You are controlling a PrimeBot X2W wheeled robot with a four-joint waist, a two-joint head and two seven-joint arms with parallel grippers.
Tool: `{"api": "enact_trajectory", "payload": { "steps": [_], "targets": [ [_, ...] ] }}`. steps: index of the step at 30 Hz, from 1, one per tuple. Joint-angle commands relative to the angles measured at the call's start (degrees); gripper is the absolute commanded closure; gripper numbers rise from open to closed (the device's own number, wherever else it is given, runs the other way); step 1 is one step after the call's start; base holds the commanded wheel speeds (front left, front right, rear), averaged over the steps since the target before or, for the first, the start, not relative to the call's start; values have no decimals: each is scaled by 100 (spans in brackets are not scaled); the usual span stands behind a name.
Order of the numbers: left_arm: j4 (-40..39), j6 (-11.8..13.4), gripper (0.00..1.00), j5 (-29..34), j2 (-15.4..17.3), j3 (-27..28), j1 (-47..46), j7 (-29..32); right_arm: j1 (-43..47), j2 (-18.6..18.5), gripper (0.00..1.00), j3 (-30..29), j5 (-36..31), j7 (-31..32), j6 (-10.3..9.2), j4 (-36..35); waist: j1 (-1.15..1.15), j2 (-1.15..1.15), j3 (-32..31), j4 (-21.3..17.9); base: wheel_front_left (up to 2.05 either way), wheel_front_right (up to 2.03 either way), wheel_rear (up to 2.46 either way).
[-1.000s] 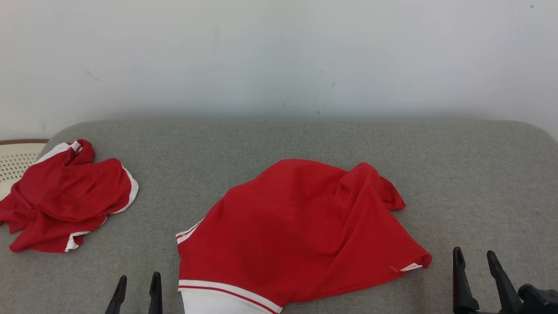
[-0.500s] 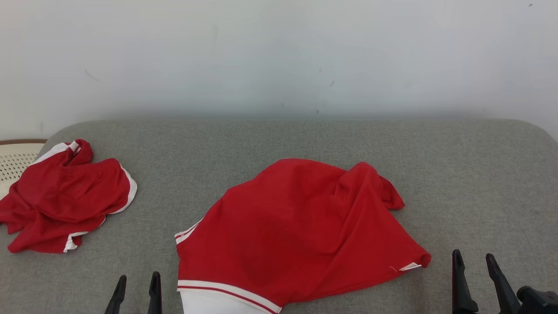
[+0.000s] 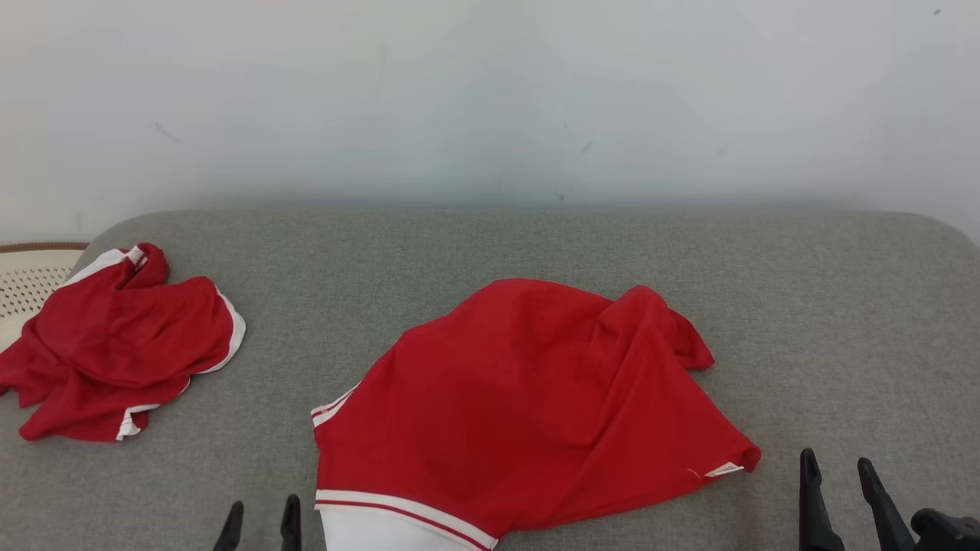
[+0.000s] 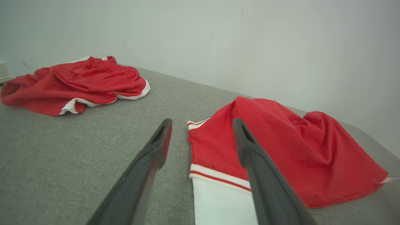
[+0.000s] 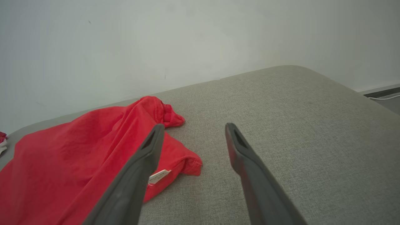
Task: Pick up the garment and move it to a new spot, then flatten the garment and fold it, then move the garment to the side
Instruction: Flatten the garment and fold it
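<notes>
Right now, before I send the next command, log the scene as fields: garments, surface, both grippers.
target: red garment, white-banded edge nearest the robot, rumpled, not yet folded
surface: grey cushion, against a pale wall
other: second red garment, crumpled at the robot's left
left gripper: jaws open, empty, just left of the banded edge
right gripper: jaws open, empty, right of the red garment, not touching

Garment (image 3: 536,398) centre-near on surface (image 3: 842,321); second garment (image 3: 115,344) at left edge, well apart. Left claw (image 3: 262,506) just left of garment; right claw (image 3: 834,459) near its right. Wall (image 3: 490,99) behind.
</notes>
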Motion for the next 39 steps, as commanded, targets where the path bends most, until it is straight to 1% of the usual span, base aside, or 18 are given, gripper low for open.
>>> {"api": "enact_trajectory", "payload": {
  "steps": [1,3,5,11,17,23,31,37,39],
  "targets": [
    [103,-43,0,-9,-10,-90,147,8,-113,5,0,-23,59,-11,5,102,0,0,22,30,0,0,0],
    [163,-53,0,-45,-17,-143,150,17,-136,6,0,-23,44,7,5,178,0,0,39,44,0,0,0],
    [335,-115,0,-96,-19,-228,115,22,-233,5,0,3,-5,38,5,348,0,0,75,69,0,0,0],
    [988,-263,0,-278,-53,-430,78,-30,-667,5,0,-5,-171,166,5,1078,0,0,188,111,0,0,0],
    [1474,-393,0,-446,-84,-734,-50,-64,-1161,4,0,-71,-329,128,5,1822,0,0,357,172,0,0,0],
    [1846,-367,0,-558,-100,-892,-179,-108,-1591,-48,0,-111,-421,62,5,2533,0,0,451,218,0,0,0],
    [2268,-429,0,-693,-105,-1075,-393,-137,-2087,-169,0,-150,-497,-82,5,3376,0,0,556,253,0,0,0],
    [2482,-438,0,-786,-109,-1187,-533,-150,-2344,-190,0,-247,-406,-159,5,3833,0,0,612,278,0,0,0],
    [2540,-437,0,-819,-108,-1230,-569,-139,-2437,-165,0,-296,-220,-240,5,3938,0,0,621,293,0,0,0]
  ]
}}
